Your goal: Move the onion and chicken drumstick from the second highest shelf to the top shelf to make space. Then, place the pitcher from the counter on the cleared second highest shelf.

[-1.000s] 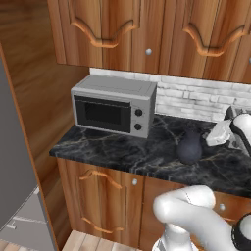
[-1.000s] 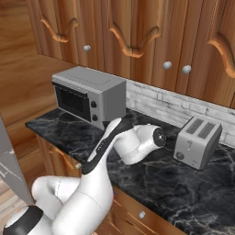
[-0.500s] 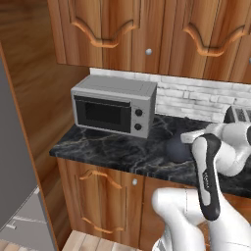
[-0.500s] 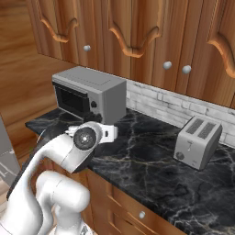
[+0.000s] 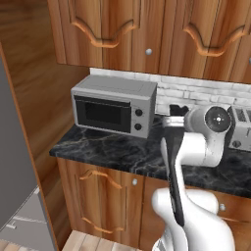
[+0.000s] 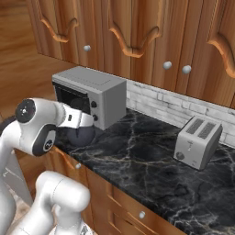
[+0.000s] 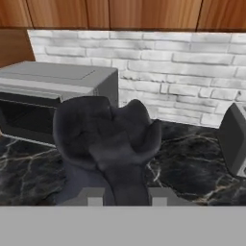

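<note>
The arm is swinging back across the surface (image 6: 151,156), carrying the pitcher (image 7: 108,139), which is already clear of the counter. The claw is holding it by the handle, fingers well apart, the lift already made.

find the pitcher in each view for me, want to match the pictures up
Left base view: the pitcher is a dark sliver right of centre, mostly behind the arm.
Right base view: left of centre, a dark bulb beneath the arm's wrist.
Hand view: centre, large and close.
Shared landmark: the microwave, just left of the pitcher in the left base and hand views, and behind it in the right base view.
</note>
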Available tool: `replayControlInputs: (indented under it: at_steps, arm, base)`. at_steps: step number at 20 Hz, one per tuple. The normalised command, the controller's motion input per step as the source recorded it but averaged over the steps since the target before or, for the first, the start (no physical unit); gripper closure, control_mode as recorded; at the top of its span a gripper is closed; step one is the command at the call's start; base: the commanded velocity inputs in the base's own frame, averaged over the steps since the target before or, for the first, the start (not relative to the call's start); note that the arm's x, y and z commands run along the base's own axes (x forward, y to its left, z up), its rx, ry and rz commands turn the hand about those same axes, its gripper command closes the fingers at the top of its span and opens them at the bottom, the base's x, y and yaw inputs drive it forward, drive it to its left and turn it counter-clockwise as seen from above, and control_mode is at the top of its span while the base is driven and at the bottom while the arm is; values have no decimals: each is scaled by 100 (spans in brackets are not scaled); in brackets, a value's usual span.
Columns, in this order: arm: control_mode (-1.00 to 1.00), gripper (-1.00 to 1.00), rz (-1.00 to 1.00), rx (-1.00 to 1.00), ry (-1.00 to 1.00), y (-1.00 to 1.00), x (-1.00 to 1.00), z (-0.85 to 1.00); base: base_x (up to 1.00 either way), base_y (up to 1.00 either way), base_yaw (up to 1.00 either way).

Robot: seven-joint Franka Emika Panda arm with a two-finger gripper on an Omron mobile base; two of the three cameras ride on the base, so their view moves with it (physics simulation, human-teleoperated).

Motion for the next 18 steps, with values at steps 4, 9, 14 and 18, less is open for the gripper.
replayControlInputs:
  at_steps: [4, 9, 14, 18]
  arm:
    - [-100, 100, -15, -2, -1, 7, -10, 6]
    - [-100, 100, -3, 0, -2, 0, 0, 0]
    - [-100, 100, 5, 0, 0, 0, 0, 0]
    - [-100, 100, 0, 0, 0, 0, -2, 0]
  base:
    - [0, 0, 0]
    - [0, 0, 0]
    - [0, 0, 0]
    - [0, 0, 0]
